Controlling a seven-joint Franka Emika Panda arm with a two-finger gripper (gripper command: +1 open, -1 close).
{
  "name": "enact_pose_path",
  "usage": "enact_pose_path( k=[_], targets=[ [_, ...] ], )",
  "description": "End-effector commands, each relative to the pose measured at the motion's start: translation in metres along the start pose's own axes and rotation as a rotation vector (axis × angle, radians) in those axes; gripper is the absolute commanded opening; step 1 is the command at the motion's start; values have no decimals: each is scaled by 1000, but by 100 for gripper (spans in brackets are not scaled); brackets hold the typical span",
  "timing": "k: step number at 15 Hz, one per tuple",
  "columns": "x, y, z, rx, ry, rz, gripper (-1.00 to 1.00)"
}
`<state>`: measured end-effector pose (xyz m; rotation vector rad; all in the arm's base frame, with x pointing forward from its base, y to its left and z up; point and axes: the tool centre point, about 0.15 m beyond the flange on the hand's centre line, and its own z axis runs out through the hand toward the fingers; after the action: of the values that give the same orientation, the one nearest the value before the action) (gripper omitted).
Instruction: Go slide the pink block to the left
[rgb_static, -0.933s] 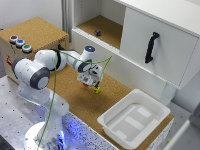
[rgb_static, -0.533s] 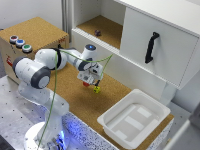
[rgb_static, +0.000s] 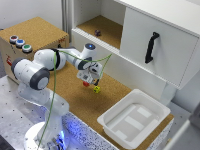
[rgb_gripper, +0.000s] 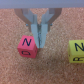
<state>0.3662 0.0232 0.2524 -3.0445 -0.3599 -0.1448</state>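
1. Against the earlier exterior pictures little differs: the claw (rgb_static: 88, 80) hangs at about the same spot over the cork surface (rgb_static: 120, 92), near mid-frame.
2. The pink block (rgb_gripper: 27, 46) lies on the cork at the claw's tip, just beside one finger (rgb_gripper: 42, 35); whether they touch I cannot tell.
3. The claw's fingers stand narrow, holding nothing.
4. The yellow cube (rgb_gripper: 76, 51) sits apart; both cubes bear a dark letter.
5. A smooth white tray (rgb_static: 111, 121) rests lower right.
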Motion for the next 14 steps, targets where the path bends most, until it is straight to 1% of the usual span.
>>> enact_pose_path(
  k=[1, 3, 5, 12, 14],
  targets=[
    [28, -2, 50, -18, -94, 9, -100],
    [28, -7, 55, -15, -109, -5, -100],
    [27, -22, 57, -35, -110, -58, -100],
    [32, -73, 54, 13, -84, -121, -100],
    [35, -84, 57, 16, -85, -135, -100]
  ],
)
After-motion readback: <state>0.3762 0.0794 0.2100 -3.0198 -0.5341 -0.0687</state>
